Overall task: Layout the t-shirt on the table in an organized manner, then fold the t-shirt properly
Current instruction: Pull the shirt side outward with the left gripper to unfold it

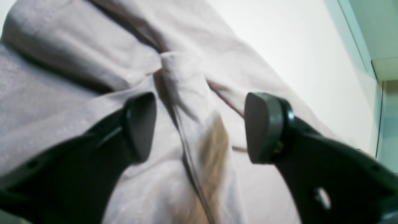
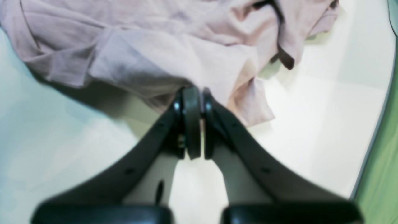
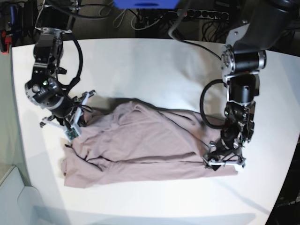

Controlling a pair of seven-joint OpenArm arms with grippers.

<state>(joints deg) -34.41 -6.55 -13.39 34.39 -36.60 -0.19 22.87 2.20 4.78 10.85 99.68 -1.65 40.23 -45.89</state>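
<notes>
The mauve t-shirt [image 3: 140, 145] lies crumpled and stretched crosswise on the white table [image 3: 154, 70]. My left gripper [image 3: 225, 160] is down at the shirt's right end in the base view. It is open [image 1: 202, 127], and a raised ridge of t-shirt [image 1: 186, 93] runs between its two pads without either pad touching it. My right gripper [image 3: 75, 123] is at the shirt's upper left corner. Its pads are shut [image 2: 197, 121], and the t-shirt's edge [image 2: 174, 62] is pinched at their tips and lifted, casting a shadow on the table [image 2: 311, 124].
Cables and a power strip [image 3: 206, 14] lie beyond the table's far edge, beside a blue object [image 3: 145, 3]. The table's curved edge [image 2: 373, 143] runs close on the right of the right wrist view. A pale bin corner [image 3: 11, 197] sits at the lower left.
</notes>
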